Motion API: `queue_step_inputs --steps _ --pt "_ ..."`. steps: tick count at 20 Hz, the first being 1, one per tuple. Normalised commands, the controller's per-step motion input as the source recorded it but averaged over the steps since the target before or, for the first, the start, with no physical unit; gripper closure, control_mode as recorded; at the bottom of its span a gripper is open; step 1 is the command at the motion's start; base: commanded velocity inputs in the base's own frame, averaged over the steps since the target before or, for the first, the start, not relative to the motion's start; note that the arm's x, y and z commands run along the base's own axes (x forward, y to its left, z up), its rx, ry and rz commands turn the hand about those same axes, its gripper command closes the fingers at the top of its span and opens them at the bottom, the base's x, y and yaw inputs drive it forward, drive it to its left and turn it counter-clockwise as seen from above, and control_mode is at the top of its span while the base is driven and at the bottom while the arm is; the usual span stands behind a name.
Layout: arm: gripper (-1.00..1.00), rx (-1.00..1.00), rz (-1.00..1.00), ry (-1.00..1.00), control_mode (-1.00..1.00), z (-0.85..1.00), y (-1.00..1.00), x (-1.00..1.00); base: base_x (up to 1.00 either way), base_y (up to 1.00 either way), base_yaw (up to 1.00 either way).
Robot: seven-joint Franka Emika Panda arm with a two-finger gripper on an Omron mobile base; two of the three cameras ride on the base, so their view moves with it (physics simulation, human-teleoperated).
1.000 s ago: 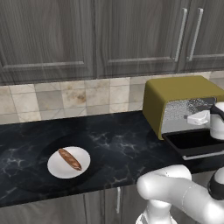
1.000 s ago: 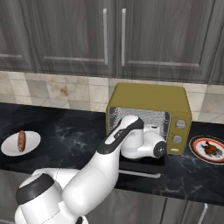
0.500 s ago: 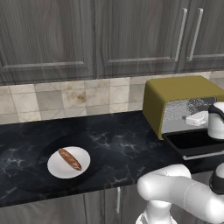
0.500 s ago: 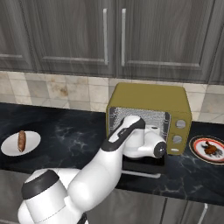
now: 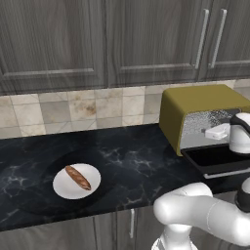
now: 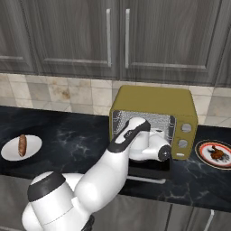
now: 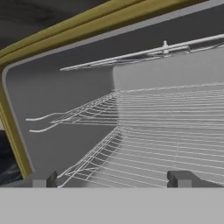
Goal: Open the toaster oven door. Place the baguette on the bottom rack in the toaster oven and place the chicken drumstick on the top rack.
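Observation:
The mustard-yellow toaster oven (image 5: 195, 105) (image 6: 153, 101) stands on the counter with its door (image 5: 215, 157) (image 6: 151, 170) folded down flat in front. My gripper (image 7: 116, 179) hovers at the oven mouth, open, with nothing between its fingertips (image 7: 183, 177). Inside, the hand view looks along the top rack (image 7: 166, 105) and the bottom rack (image 7: 148, 159), both bare. The slim brown baguette (image 5: 78, 177) (image 6: 22, 145) lies on a white plate (image 5: 63, 189) far to the left. To the oven's right, the chicken drumstick (image 6: 217, 153) rests on a patterned plate (image 6: 204, 146).
Dark marble counter (image 5: 132, 161) runs between the baguette's plate and the oven. Grey wall cabinets (image 5: 146, 39) hang above a beige tiled backsplash (image 5: 78, 110). The oven's knobs (image 6: 185, 135) sit on its right side. The open door ends short of the counter's front edge.
The hand has shifted only slightly in front of the oven mouth. Its jaws stay open, and the food and the door have not moved.

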Motion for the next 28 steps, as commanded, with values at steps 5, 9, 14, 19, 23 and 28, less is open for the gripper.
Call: queue_step_inputs --steps 5,9,14,19,23,28 --pt "-1.00 -0.01 0.00 -0.02 -1.00 -0.16 0.03 0.03 0.00 0.00 0.00" --pt "-1.00 -0.02 0.00 0.00 -1.00 -0.06 0.00 0.06 0.00 0.00 0.00" --pt "-1.00 -0.01 0.00 -0.04 -1.00 0.00 0.00 0.14 0.00 0.00 0.00" --pt "-1.00 0.00 0.00 -0.04 -1.00 -0.02 0.00 0.17 0.00 0.00 0.00" --pt "-1.00 -0.04 0.00 -0.02 -1.00 -0.10 0.00 0.07 0.00 0.00 0.00" --pt "-1.00 -0.02 0.00 0.00 -1.00 -0.03 0.00 0.06 0.00 0.00 0.00"
